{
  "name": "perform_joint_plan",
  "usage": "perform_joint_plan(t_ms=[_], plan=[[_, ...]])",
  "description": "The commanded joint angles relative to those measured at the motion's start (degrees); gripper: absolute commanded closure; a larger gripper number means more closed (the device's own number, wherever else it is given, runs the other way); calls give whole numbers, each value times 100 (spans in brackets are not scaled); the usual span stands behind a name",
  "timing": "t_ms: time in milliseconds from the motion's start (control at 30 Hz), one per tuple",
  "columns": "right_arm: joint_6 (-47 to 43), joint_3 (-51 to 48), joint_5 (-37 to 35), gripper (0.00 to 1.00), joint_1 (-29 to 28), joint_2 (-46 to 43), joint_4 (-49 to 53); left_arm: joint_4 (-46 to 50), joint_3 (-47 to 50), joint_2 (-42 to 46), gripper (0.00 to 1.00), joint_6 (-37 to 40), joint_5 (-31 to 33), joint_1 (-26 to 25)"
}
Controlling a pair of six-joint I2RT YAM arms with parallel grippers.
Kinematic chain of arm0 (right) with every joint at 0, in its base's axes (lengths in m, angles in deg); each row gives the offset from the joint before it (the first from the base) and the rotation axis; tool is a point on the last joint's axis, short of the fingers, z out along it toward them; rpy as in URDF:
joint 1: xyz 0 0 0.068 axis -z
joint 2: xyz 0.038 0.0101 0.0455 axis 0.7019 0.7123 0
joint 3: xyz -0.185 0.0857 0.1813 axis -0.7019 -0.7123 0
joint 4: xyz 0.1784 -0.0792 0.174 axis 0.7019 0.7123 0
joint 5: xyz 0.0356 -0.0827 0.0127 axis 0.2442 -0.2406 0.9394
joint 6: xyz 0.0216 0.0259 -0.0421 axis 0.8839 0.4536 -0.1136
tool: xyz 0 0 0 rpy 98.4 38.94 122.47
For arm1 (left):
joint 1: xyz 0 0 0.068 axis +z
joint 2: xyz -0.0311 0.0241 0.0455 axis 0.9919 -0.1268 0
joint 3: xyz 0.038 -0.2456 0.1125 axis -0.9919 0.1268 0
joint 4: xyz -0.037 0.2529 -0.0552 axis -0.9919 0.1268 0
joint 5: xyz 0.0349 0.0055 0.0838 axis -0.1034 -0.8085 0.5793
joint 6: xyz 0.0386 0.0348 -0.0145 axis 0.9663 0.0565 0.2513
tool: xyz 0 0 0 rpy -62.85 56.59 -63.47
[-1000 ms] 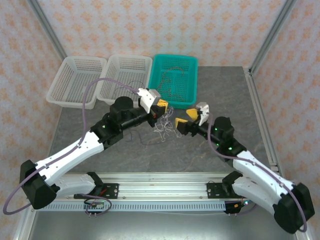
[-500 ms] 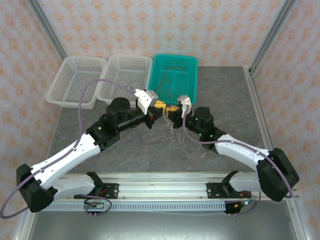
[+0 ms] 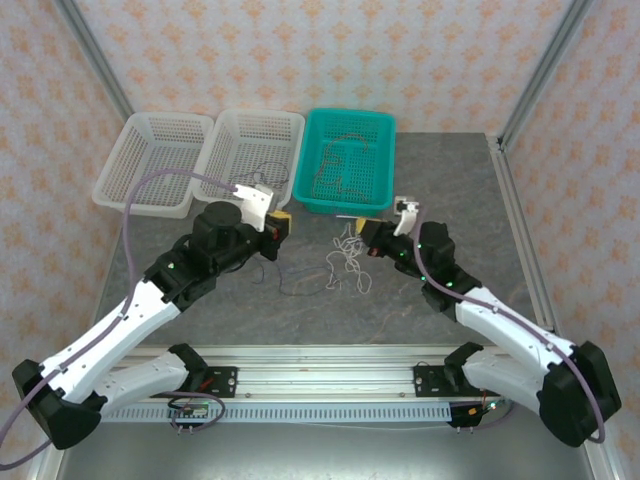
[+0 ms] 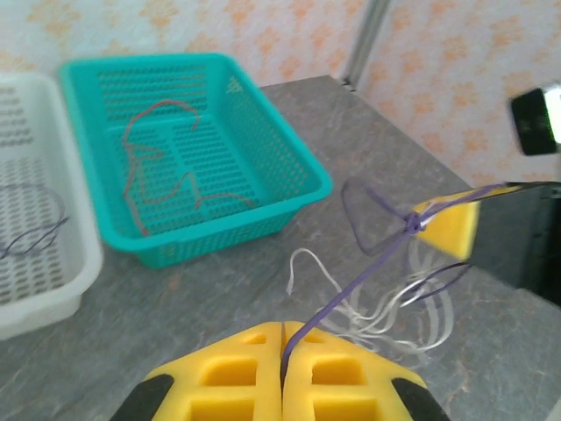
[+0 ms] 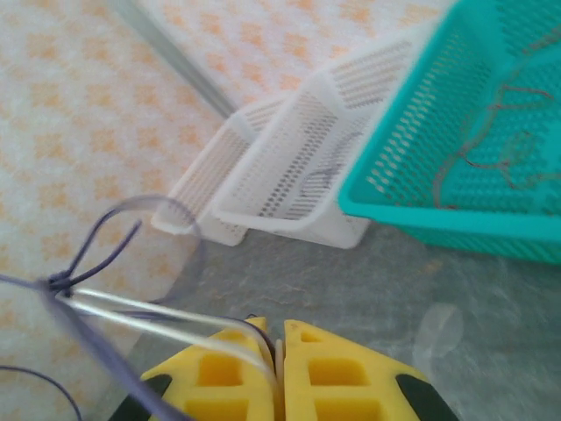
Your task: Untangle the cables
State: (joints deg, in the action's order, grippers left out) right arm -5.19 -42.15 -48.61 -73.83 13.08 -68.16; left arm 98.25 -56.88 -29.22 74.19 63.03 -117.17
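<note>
**Cables stretched between two closed hands, the rest loose on the tabletop**

From the overhead camera I see the tangle of thin white loops lying on the grey tabletop. It sits just in front of the teal basket and roughly between my two arms. The left hand sits to the left of the heap and well apart from it. The right hand is close beside its right edge.

On the left wrist camera the yellow fingers are pressed together and pinch the purple cable. It rises from between them up to a small knot held in the air above the tabletop. A purple loop stands off the knot on its upper left side. One yellow finger of the right hand shows just beyond the knot. Below the taut strand, loose white strands curl on the tabletop.

On the right wrist camera that hand's fingers are also pressed together and pinch a white cable. It runs as two pale strands leftward to the same knot, where it meets the purple one. So each hand grips a different colour, with the knot hanging between them.

A red cable lies coiled on the floor of the teal basket. A dark purple cable lies in the white basket next to it. A second white basket stands further left.
</note>
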Motion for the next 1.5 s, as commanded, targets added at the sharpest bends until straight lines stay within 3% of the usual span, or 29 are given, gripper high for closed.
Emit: perform_joint_plan(t_ms=[0, 100, 233, 433, 567, 667, 733, 767, 833, 867, 900, 967, 1067, 1200, 1300, 1467], plan=[[1187, -314, -2466, 100, 1213, -71, 2667, -184, -88, 937, 100, -565, 1610, 822], [1460, -185, -2749, 100, 1723, -191, 3343, -178, -18, 1011, 100, -691, 1583, 995], [1480, -167, -2593, 100, 2613, -426, 3622, -74, -29, 1058, 100, -706, 1502, 1159], [1611, -7, -2700, 100, 3112, -691, 4002, 28, 41, 1049, 100, -771, 1465, 1230], [1312, -163, -1572, 100, 3084, -874, 3164, -275, 120, 959, 100, -753, 844, 1240], [1161, -428, -390, 100, 2759, -953, 2179, -723, 149, 747, 100, -697, -248, 1241], [1035, -472, -239, 95, 2220, -866, 2141, -929, 84, 504, 100, -692, -972, 1240], [972, -468, -281, 85, 1988, -805, 2225, -978, 22, 389, 100, -698, -1224, 1231], [786, -459, -590, 51, 1606, -730, 2619, -1008, -114, 172, 100, -662, -1668, 1186], [727, -443, -792, 40, 1528, -753, 2832, -994, -173, 95, 100, -624, -1770, 1143], [690, -410, -1017, 29, 1502, -832, 3095, -962, -235, 33, 100, -553, -1825, 1071], [579, -315, -1542, 21, 1502, -1103, 3499, -865, -306, -42, 100, -345, -1833, 858], [50, -169, -1577, 22, 1502, -1655, 3347, -683, -428, -172, 100, -14, -1808, 516], [-211, -71, 149, 31, 1375, -1765, 1821, -680, -543, -449, 100, 88, -1813, 177], [-189, 258, 806, 31, 712, -1223, 950, -818, -572, -628, 100, 33, -1834, 9], [-759, 805, 1151, 31, -551, -193, 265, -954, -627, -761, 100, -68, -1798, -121]])
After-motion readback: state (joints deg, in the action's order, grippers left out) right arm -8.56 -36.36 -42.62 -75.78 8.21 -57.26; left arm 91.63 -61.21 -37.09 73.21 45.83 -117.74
